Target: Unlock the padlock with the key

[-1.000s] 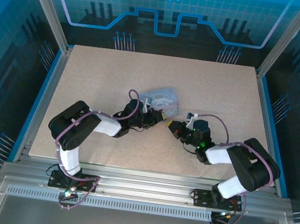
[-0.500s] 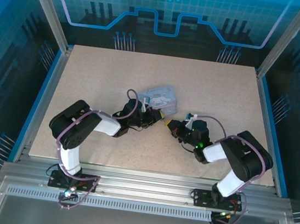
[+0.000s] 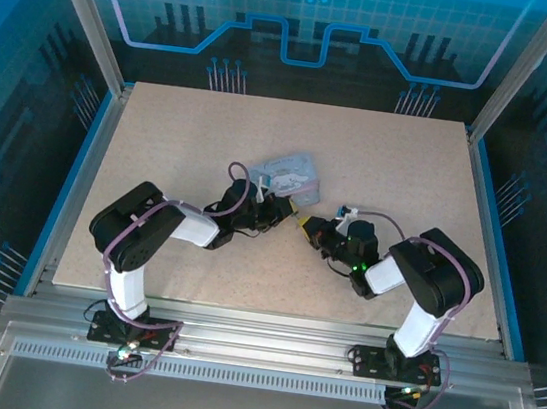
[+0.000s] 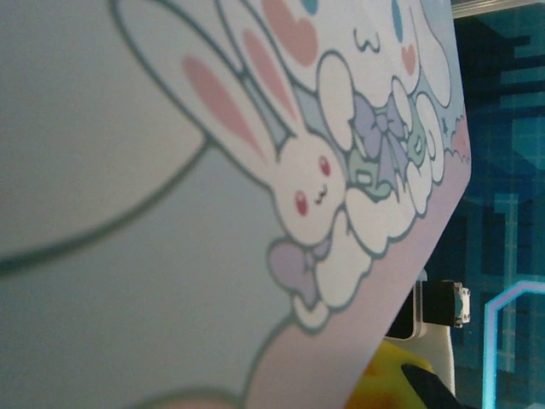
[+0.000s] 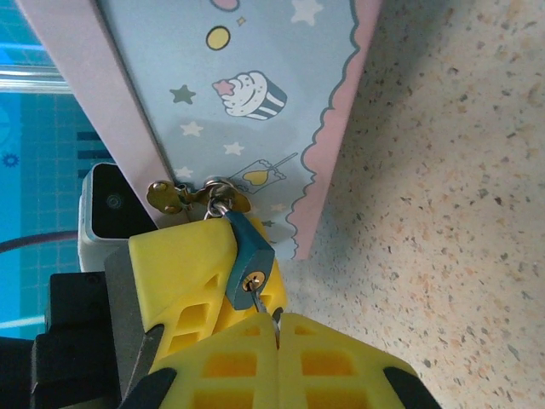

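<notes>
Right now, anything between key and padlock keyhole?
Nothing visible. The right gripper, jaws shut on the key, holds its tip at the padlock keyhole; a yellow finger of the left gripper lies beside the padlock, not across it.

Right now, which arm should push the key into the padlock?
Right. The right end effector pinches the key, its tip beside the keyhole of the padlock. The left end effector is clamped on the padlock, holding it steady.

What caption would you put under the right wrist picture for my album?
Right gripper pinches a small key, its tip at the padlock hanging on a pastel tin.
</notes>
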You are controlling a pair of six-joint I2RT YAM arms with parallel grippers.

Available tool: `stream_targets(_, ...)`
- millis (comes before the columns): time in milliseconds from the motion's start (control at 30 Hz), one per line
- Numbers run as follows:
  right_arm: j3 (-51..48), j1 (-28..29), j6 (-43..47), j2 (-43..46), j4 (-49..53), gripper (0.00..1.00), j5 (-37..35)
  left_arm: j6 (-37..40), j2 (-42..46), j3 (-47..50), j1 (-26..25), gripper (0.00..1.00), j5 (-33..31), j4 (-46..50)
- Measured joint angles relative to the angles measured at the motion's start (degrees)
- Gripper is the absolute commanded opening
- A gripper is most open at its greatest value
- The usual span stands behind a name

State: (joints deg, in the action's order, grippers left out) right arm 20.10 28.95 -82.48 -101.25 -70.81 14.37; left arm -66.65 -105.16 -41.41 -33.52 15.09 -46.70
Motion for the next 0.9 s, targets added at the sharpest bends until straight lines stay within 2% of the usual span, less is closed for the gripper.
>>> stream_targets(300, 0.2, 0.2, -6.7, -7.5, -10.5, 0.0, -0.2, -0.9, -0.1, 0.0, 0.3, 0.04, -1.1, -0.1)
stream_targets(667, 1.8, 0.2, -14.8, -7.9, -11.1, 0.0, 0.7, -1.1, -0.1, 0.0, 0.9, 0.03, -1.2, -1.7)
stream_targets(900, 3.7, -2.1, -15.0, -8.8, -11.2, 0.0, 5.1, -2.5, -0.1, 0.4, 1.1, 0.01, -0.3, -3.2)
